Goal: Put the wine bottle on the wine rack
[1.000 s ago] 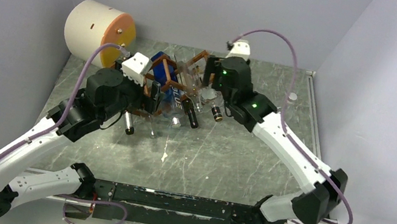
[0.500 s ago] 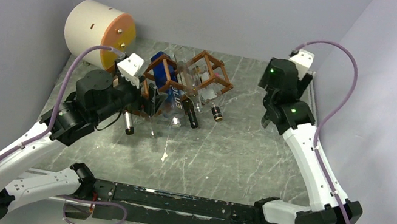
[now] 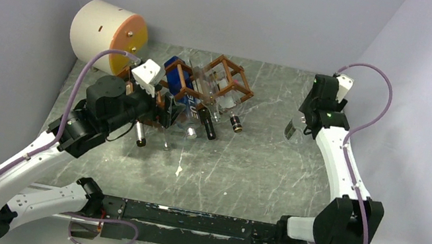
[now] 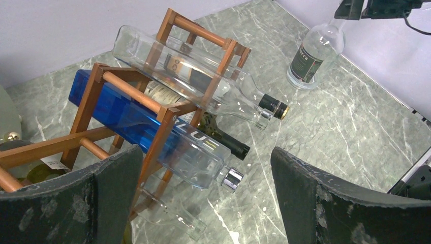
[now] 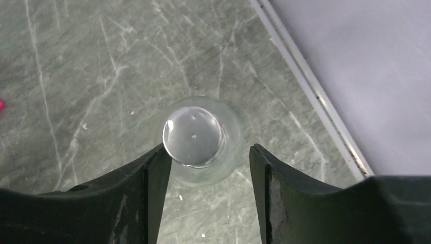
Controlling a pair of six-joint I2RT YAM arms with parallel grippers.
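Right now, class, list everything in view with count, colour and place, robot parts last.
wine rack: one, reddish-brown, far middle
blue bottle: one, lying in the rack
top clear bottle: one, clear, lying across the rack's top
dark-necked bottle: one, dark, lying under it
bottom clear bottle: one, clear, lowest in rack
standing bottle: one, clear, upright, right of rack
drum: one, cream and orange, far left
table: one, grey-green marble
left gripper: one, black, open, facing rack
right gripper: one, black, open, astride standing bottle

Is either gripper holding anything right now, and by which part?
Nothing is held yet. The right gripper straddles the top of the upright wine bottle, with a gap at one finger. The left gripper is open and empty.
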